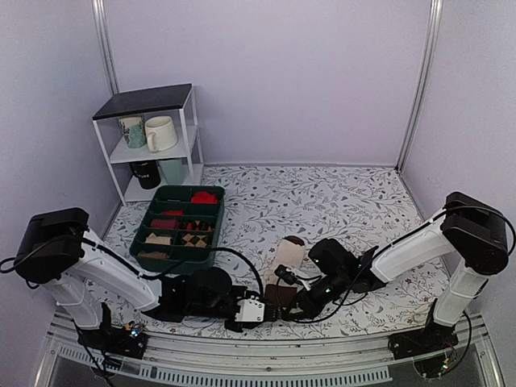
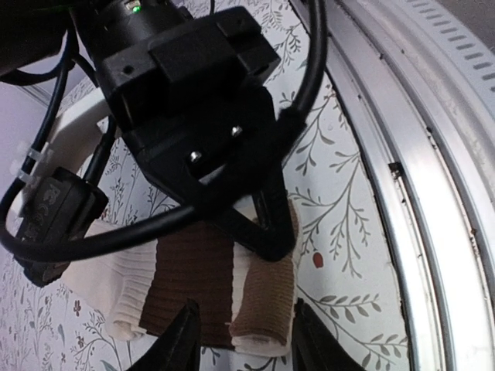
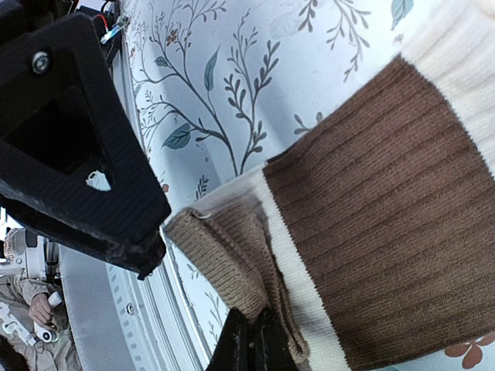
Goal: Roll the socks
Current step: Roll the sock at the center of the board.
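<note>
The right gripper (image 3: pixel 249 342) has its fingers pressed together on the socks (image 3: pixel 379 224), pinching the tan ribbed cuff at the edge nearest it. Just past the pinch comes a narrow cream stripe, then a wide dark brown band, then cream again, all lying flat on the flower-printed worktop (image 3: pixel 232 69).

The left gripper (image 2: pixel 244 346) faces it across the same cuff end. Its fingers stand apart, one over the brown band and one at the tan edge, and nothing is clamped between them. Whether they touch the fabric cannot be told. The right gripper's black fingers come down on the cuff directly ahead of the left gripper, and the two are very close.

A metal rail (image 2: pixel 418 201) at the worktop's near edge runs beside the left gripper. The socks stretch away from both grippers to a dark brown far end.

Farther off, ahead and to the left of the left gripper, a green tray (image 1: pixel 173 260) holds rolled pairs (image 1: pixel 205 197) in compartments. Beyond it stands a white shelf (image 1: pixel 196 137) with mugs (image 1: pixel 160 133).
</note>
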Robot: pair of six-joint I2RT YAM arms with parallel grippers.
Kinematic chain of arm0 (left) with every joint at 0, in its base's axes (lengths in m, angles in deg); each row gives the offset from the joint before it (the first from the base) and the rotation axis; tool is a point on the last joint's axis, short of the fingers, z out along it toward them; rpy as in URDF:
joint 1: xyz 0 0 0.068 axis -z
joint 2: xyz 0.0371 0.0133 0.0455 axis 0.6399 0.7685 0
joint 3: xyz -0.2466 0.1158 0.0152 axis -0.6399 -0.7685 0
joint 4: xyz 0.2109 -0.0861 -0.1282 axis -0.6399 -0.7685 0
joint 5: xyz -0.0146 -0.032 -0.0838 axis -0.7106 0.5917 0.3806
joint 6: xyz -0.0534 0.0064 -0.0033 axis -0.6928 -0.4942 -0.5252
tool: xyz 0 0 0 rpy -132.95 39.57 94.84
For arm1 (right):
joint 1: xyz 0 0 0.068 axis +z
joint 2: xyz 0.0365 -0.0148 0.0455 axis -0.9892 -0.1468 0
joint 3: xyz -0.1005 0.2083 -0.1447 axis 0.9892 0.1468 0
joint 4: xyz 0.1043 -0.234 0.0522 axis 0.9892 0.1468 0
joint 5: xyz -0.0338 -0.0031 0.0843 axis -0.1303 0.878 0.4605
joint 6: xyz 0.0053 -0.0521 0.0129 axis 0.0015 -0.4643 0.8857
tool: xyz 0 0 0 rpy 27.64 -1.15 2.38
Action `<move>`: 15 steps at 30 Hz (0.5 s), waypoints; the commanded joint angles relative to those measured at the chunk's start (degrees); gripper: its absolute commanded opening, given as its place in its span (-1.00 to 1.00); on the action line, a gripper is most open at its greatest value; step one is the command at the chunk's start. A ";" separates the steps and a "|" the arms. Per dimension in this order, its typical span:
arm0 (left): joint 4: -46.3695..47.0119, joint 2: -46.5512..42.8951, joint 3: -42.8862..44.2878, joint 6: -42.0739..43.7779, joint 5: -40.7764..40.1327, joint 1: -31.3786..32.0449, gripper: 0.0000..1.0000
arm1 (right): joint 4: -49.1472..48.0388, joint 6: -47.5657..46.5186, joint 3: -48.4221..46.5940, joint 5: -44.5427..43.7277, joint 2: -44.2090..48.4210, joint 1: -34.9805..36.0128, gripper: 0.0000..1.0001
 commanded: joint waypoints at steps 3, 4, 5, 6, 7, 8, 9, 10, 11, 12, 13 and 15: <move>-3.95 3.08 2.88 1.03 1.66 1.59 -0.24 | 9.74 0.28 1.82 -2.11 -3.06 -0.08 -1.00; -4.99 3.83 3.46 1.23 1.09 1.92 -0.25 | 9.74 0.29 1.78 -2.09 -3.01 -0.06 -1.00; -5.59 4.44 3.88 1.28 0.35 2.15 -0.25 | 9.72 0.25 1.83 -2.11 -3.05 -0.06 -1.00; -5.97 4.98 4.17 1.21 -0.18 2.35 -0.25 | 9.66 0.28 1.82 -2.11 -3.12 -0.09 -1.00; -6.10 5.32 4.36 1.20 -0.62 2.36 -0.25 | 9.63 0.29 1.81 -2.05 -3.10 -0.06 -1.00; -6.08 5.65 4.49 1.16 -1.06 2.29 -0.25 | 9.65 0.29 1.81 -2.07 -3.16 -0.06 -1.00; -6.14 5.86 4.71 1.06 -1.34 2.29 -0.25 | 9.58 0.30 1.78 -2.10 -3.29 -0.06 -1.00; -6.28 6.08 5.01 0.97 -1.59 2.36 -0.25 | 9.57 0.30 1.77 -2.03 -3.36 -0.07 -1.00; -6.44 6.38 5.16 0.87 -1.87 2.32 -0.25 | 9.57 0.26 1.77 -2.01 -3.40 -0.07 -1.00; -6.69 6.76 5.45 0.73 -2.25 2.23 -0.27 | 9.57 0.29 1.83 -2.01 -3.41 -0.06 -1.00; -6.88 7.19 5.68 0.62 -2.65 2.24 -0.29 | 9.53 0.29 1.85 -1.96 -3.31 -0.06 -1.00; -7.40 7.79 6.07 0.27 -3.39 2.25 -0.32 | 9.49 0.38 1.99 -2.00 -3.07 -0.07 -1.00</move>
